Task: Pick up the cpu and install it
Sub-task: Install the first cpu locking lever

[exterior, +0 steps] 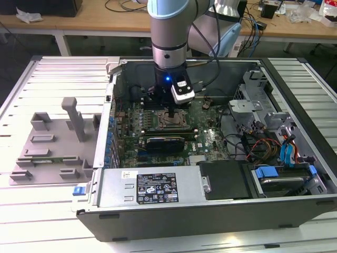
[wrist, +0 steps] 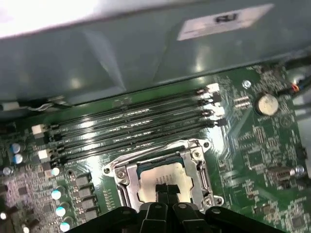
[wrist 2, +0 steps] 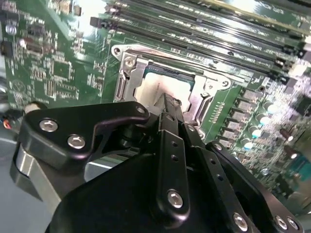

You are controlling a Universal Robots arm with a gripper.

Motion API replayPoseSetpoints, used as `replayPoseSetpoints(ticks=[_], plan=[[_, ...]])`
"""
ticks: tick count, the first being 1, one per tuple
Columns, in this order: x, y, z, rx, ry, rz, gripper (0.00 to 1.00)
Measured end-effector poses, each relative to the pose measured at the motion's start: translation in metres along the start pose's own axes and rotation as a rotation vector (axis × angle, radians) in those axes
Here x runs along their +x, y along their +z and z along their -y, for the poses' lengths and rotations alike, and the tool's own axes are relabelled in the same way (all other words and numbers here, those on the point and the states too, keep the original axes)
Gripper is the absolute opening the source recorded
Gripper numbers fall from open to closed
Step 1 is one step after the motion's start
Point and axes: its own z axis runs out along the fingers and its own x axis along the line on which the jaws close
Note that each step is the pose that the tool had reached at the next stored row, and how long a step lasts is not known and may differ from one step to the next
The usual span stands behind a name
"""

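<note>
Claw: black gripper fills the near part of both wrist views, its two fingers pinched close together, tips on the cpu
Cpu: pale square chip lies flat in the socket, straight under the claw
Grip: the tips do not clamp the chip
Place: middle of the board inside the case
Hidden: small part of the cpu's near edge is behind the fingers
Tray: grey, outside the case at the exterior view's left
</note>
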Motion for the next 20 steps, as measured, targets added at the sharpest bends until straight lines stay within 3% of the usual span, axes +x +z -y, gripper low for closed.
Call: replayPoseSetpoints(ticks=[4, 6, 9, 11, 13, 17, 19, 20], plan=[[0.0001, 0.001, 0.0, -0.008, -0.121, 0.0008, 0.11], [0.0001, 0.0011, 0.0, -0.0087, -0.16, 0.0014, 0.11], [0.0001, 0.0012, 0.0, -0.0102, -0.243, 0.0028, 0.11], [0.0001, 0.0011, 0.0001, -0.009, -0.325, 0.0042, 0.11], [0.0001, 0.0012, 0.0, -0.0107, -0.366, 0.0051, 0.11], [0.0, 0.0003, 0.0001, -0.0122, -0.385, 0.0051, 0.11], [-0.0003, -0.0025, 0.0, -0.0108, -0.385, 0.0053, 0.11], [-0.0007, -0.0074, 0.0, -0.0108, -0.385, 0.0053, 0.11]])
